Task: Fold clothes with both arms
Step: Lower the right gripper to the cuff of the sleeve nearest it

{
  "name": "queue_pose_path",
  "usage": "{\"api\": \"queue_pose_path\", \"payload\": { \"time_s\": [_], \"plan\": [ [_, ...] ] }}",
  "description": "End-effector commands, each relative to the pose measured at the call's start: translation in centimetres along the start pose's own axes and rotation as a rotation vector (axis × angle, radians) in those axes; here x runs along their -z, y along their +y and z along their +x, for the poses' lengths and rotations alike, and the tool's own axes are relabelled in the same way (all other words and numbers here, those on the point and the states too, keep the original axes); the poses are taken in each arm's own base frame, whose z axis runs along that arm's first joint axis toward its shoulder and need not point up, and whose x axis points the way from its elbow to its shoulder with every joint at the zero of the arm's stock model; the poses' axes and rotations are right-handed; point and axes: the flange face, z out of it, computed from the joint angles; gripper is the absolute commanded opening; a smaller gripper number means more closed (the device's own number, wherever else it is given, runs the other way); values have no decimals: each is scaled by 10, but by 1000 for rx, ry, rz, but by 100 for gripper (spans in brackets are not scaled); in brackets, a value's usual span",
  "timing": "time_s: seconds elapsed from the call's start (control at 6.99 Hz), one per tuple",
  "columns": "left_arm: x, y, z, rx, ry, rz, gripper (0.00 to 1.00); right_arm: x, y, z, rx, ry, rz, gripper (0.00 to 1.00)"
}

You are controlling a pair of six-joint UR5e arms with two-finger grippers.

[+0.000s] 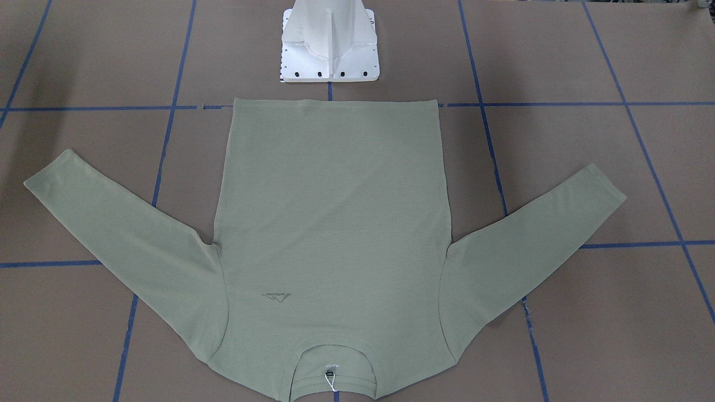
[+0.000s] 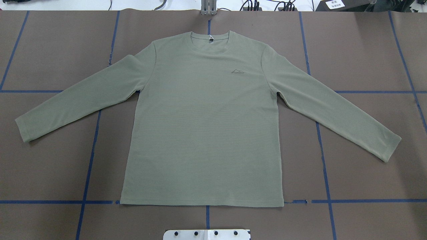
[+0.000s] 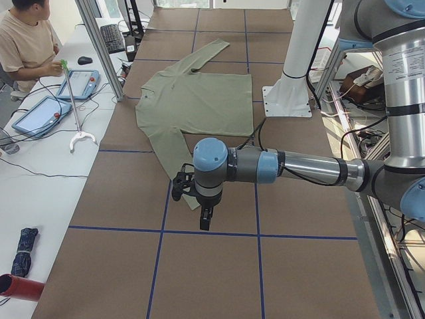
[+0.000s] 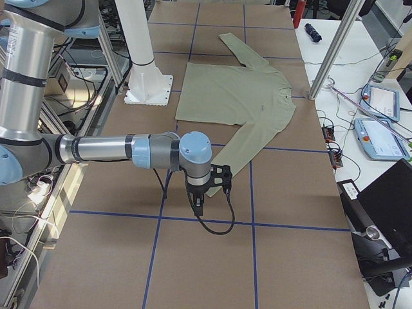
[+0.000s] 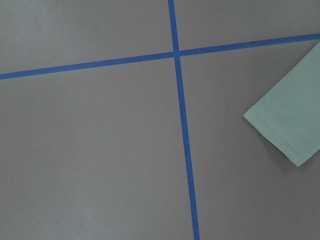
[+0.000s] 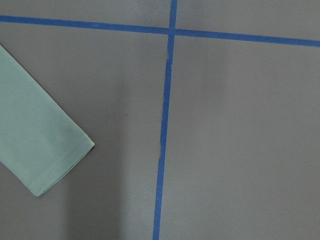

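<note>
Shirt (image 2: pixel 203 133) flat on tabletop (image 2: pixel 50 173), sleeves out for 1st fold; left claw (image 3: pixel 206 219) & right claw (image 4: pixel 198 206) near its cuffs, open/closed can't tell.

The shirt (image 2: pixel 200 133) is a matt sage-green knit cloth with fine crosswise ridges, soft-looking and without sheen. Its collar (image 2: pixel 210 36) is a ribbed band, and its logo (image 2: pixel 237 71) is a flat dark print. A thin white string (image 1: pixel 330 381) lies at the neck. The tabletop (image 2: pixel 367 166) has a dull brown, paper-like covering, smooth and marked with slightly glossy blue tape (image 2: pixel 91 160). The pedestal (image 1: pixel 329 44) looks like white-painted metal with a soft shine. The left arm (image 3: pixel 312 169) and the right arm (image 4: pixel 103 149) have satin silver metal tubes and smooth light blue caps that look like plastic.
</note>
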Motion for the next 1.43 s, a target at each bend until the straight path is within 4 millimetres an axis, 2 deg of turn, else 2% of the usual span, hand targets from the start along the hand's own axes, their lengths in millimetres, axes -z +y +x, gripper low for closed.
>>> {"api": "queue_pose_path", "payload": {
  "time_s": [0.0,0.29,0.57,0.72,0.86,1.0,1.15,1.29],
  "plan": [
    [-1,1,0,1,3,-1,100,1,-1,-1,3,0,4,100],
    [0,-3,1,-41,6,35,100,2,-3,-3,7,-6,5,100],
    [4,-7,4,-77,-14,71,100,18,-24,-23,51,-54,51,100],
    [9,-17,9,-120,-6,128,100,35,-51,-37,90,-49,92,100],
    [4,-21,5,-143,5,152,100,39,-61,-40,100,-48,102,100],
    [-9,-19,-8,-133,9,145,100,39,-63,-40,127,-55,130,100],
    [-11,-20,-5,-133,57,143,100,23,-44,-27,182,-56,167,100],
    [-8,-18,-2,-135,66,148,100,8,-38,-33,192,-77,220,100]
  ]
}}
